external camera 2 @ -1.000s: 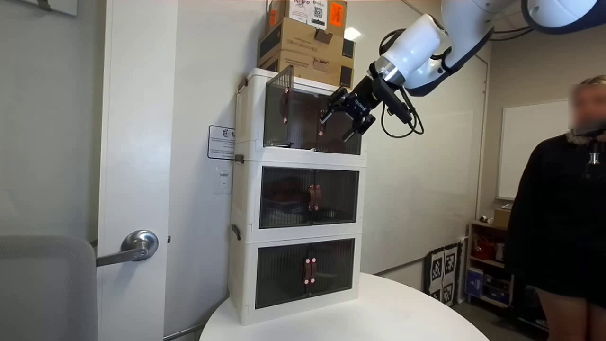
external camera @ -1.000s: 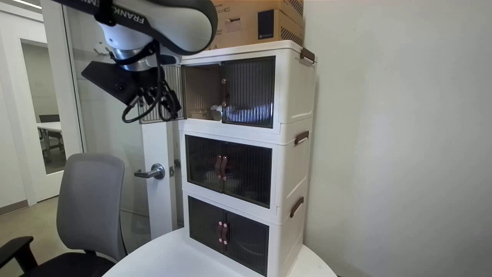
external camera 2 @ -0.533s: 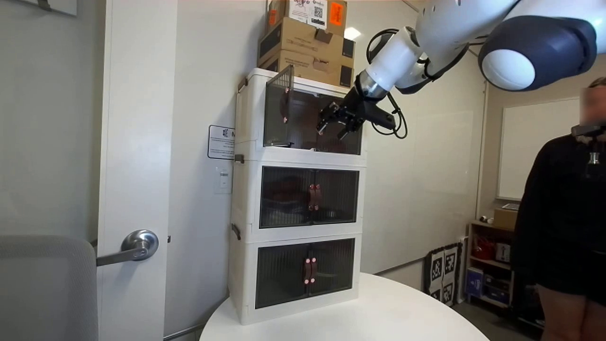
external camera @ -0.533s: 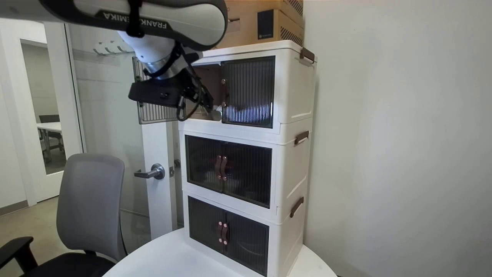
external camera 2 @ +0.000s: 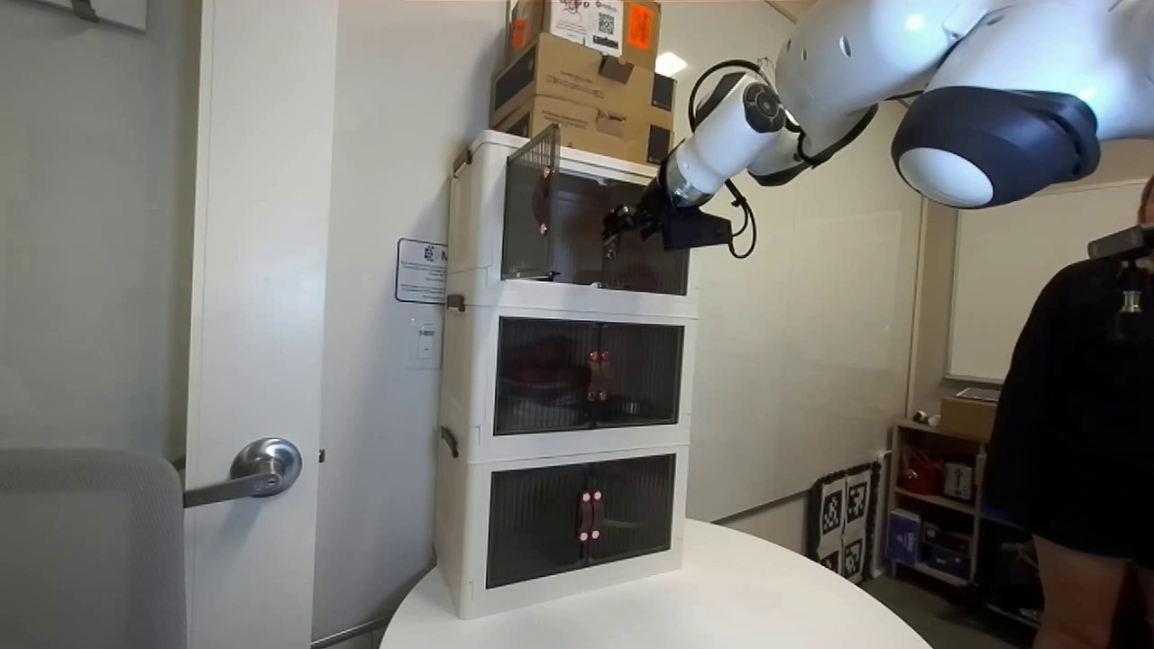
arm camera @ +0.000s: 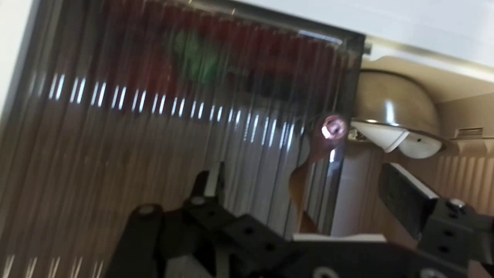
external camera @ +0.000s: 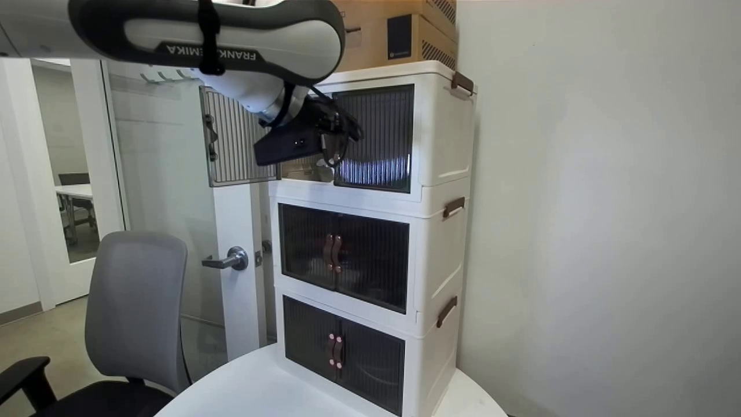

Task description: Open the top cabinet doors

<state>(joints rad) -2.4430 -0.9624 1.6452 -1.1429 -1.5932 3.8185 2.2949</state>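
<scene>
The top cabinet doors are dark ribbed see-through panels. One door is swung wide open; it also stands out from the cabinet in an exterior view. The other door is closed and fills much of the wrist view. Its brown handle with a shiny rivet runs along its free edge. My gripper is open in front of this door, one finger over the panel and one over the open compartment, the handle between them in view. I cannot tell whether it touches. In an exterior view the gripper is beside the handle.
A metal bowl with white items sits inside the open compartment. Cardboard boxes are stacked on the cabinet. Two lower closed door pairs stand below. A white round table, a chair and a person are around.
My arm has swung across and the gripper has moved from in front of the open door to the closed door's handle, with the wrist turned. Neither door has visibly moved.
</scene>
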